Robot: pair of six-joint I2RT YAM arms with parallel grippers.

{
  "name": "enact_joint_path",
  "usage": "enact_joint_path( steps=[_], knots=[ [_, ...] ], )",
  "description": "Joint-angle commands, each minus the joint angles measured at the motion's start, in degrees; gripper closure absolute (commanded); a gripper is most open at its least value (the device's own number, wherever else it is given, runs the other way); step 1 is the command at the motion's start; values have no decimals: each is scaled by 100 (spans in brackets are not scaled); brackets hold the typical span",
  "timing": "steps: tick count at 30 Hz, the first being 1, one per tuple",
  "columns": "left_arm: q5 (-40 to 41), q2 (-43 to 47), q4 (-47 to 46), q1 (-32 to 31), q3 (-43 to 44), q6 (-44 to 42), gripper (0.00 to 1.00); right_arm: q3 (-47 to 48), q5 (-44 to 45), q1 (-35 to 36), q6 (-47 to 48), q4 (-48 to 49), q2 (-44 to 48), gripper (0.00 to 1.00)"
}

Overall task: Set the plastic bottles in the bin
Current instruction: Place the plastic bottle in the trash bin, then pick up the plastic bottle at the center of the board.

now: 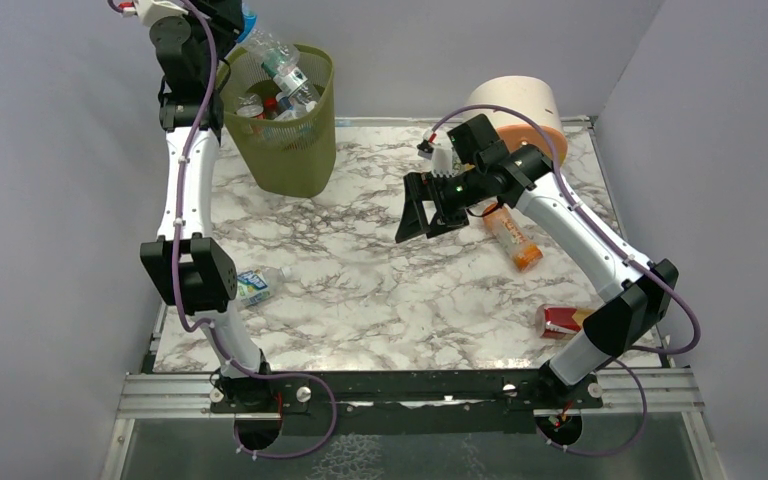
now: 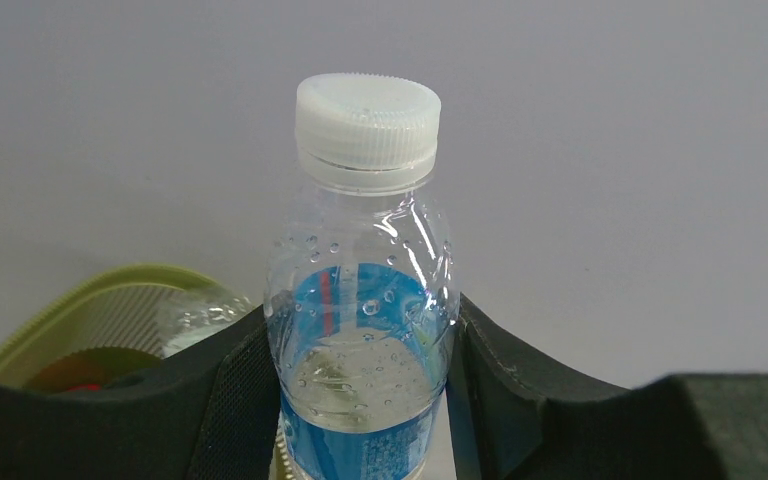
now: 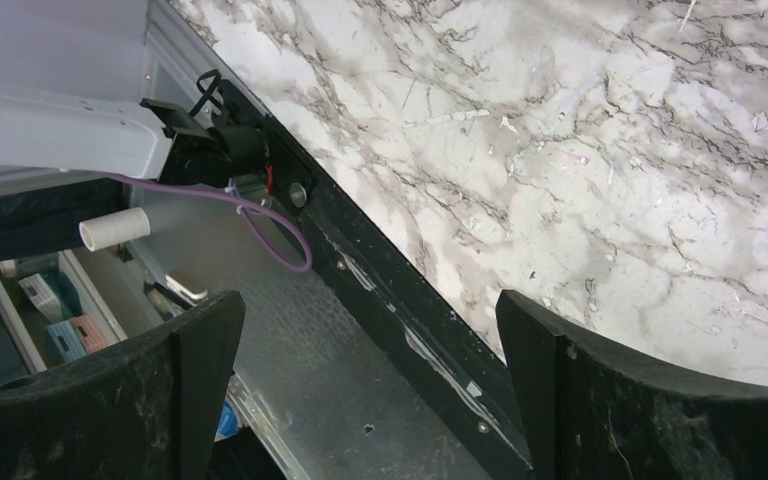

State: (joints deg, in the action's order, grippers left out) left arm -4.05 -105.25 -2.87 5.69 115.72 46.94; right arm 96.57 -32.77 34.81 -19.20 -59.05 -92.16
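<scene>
My left gripper [image 1: 243, 20] is raised over the back-left corner, opening around a clear bottle with a blue label and white cap [image 2: 365, 300], just above the rim of the olive-green mesh bin [image 1: 312, 150]. The bin rim also shows in the left wrist view [image 2: 110, 285]. Several bottles [image 1: 285, 85] lie in the bin, some sticking out. My right gripper [image 1: 417, 232] is open and empty over the table's middle; its wrist view [image 3: 370, 330] looks at the table's front edge. An orange-filled bottle [image 1: 513, 240], a red can [image 1: 563, 320] and a blue-green-label bottle [image 1: 255, 287] lie on the table.
A cream cylinder with an orange face [image 1: 520, 105] lies at the back right, behind my right arm. The marble table [image 1: 380, 290] is walled by grey panels on the left, back and right. A black rail [image 1: 410, 385] runs along the front edge.
</scene>
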Motion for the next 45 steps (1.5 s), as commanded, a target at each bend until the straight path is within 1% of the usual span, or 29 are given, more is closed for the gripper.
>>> enact_joint_path(
  steps=[1,10,17,18,20,23,25,32,36,39,41,45],
  knots=[
    [569,-72,70,88,96,-714,44,-53,-215,-9,127,-78,-27,1],
    [925,-105,680,102,249,-1649,43,-69,-291,-11,160,-54,-114,1],
    [1153,22,936,101,-26,-2163,41,-144,-351,-10,150,-3,-100,1],
    [1168,22,970,107,-27,-2236,36,-155,-360,-17,146,-2,-99,1],
    [1160,-1,1088,107,30,-2310,23,-156,-376,-15,142,7,-90,1],
    [1070,-38,1258,93,169,-2329,7,-165,-379,-22,131,16,-83,1],
    [1025,-31,1325,77,215,-2319,1,-154,-389,-17,127,29,-83,1],
    [925,-25,1549,81,528,-2288,1,-100,-367,-18,80,37,-73,1],
    [780,4,1714,75,823,-2097,1,-19,-298,-18,-11,51,-77,1],
    [496,75,1849,78,969,-1732,1,105,-141,-47,-108,24,-127,1],
    [234,181,1868,76,915,-1400,1,193,-12,-65,-178,-24,-195,1],
    [-415,516,1899,15,480,-699,1,351,492,-71,-273,-170,-322,1]
  ],
)
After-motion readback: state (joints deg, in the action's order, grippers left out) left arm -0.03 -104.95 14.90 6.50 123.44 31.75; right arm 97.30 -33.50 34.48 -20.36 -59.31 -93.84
